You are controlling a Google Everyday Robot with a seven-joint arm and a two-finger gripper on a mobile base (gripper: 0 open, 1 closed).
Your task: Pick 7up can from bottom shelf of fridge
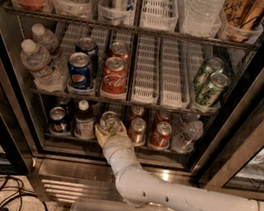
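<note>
One gripper (109,129), seemingly clamped on 7up can (109,120), bottom shelf (166,153) front edge, bottle (84,120) alongside.

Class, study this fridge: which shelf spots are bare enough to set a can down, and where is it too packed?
On the middle shelf, the empty white lanes between the red cola cans and the green cans are free. The bottom shelf is crowded across its front, and the gripper is at the 7up can there.
</note>
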